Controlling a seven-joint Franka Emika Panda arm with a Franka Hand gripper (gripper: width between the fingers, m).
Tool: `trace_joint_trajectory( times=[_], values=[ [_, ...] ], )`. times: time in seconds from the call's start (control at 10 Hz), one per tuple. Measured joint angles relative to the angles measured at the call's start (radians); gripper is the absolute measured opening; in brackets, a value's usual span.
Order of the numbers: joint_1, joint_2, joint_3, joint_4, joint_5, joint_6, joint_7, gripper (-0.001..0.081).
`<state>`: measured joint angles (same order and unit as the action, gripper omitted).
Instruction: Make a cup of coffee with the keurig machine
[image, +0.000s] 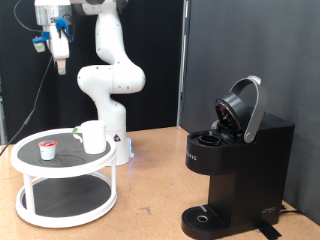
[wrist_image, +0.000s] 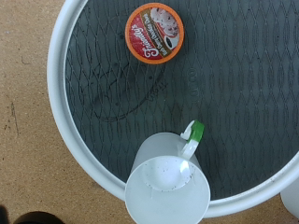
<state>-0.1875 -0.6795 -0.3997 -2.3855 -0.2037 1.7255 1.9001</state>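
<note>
Hanging high at the exterior view's top left, the claw (image: 58, 45) sits well above the round white 2-tier stand (image: 30, 165) on the desk (image: 150, 190). It has hold of nothing, and I cannot tell how far its fingers are spread; the wrist view shows no fingertips at all.

On the stand's dark top shelf the cup (image: 93, 136) stands upright, with the small pod (image: 47, 150) apart from it, red lid up. The wrist view looks straight down on both: the cup (wrist_image: 168, 182) near the rim, the pod (wrist_image: 156, 34) further in.

Across the desk, the keurig machine (image: 235, 165) waits with its lid tipped up, presumably so a pod can drop in. Its round drip base (image: 205, 217) carries nothing, so the cup has not yet been placed there.
</note>
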Motion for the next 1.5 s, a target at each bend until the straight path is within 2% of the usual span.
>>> trace_joint_trajectory(
  times=[0.2, 0.8, 1.5],
  values=[
    [-0.003, 0.002, -0.012, -0.043, -0.018, 0.056, 0.001, 0.0734],
    [-0.043, 0.040, -0.035, -0.199, -0.093, 0.292, 0.009, 0.0734],
    [-0.087, 0.129, -0.076, -0.302, -0.140, 0.522, 0.025, 0.0734]
  ],
)
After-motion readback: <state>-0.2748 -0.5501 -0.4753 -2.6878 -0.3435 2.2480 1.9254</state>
